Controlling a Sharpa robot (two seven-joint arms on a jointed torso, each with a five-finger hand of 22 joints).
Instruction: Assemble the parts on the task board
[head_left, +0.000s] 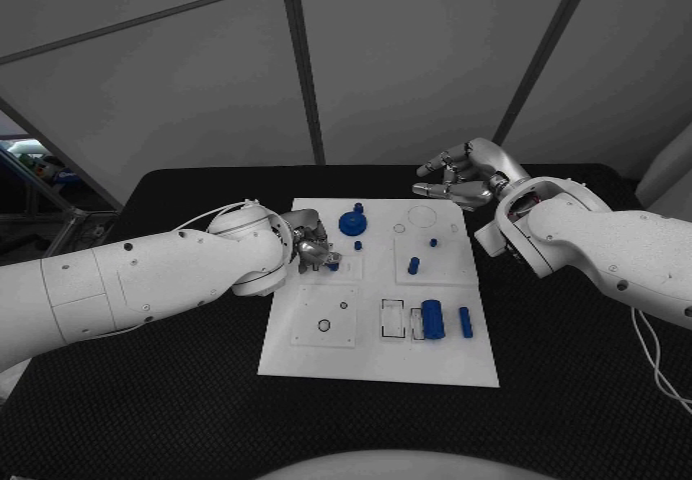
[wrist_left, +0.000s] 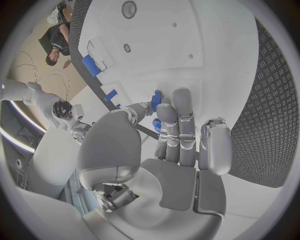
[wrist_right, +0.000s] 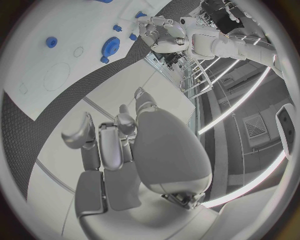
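Both hands differ: left hand pinches a small blue part over the task board, right hand hovers beyond it, released.

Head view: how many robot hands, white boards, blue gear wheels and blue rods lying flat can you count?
Robot hands: 2, the left robot hand and the right robot hand
White board: 1
Blue gear wheel: 1
Blue rods lying flat: 2, thick rod and thin rod
Total: 6
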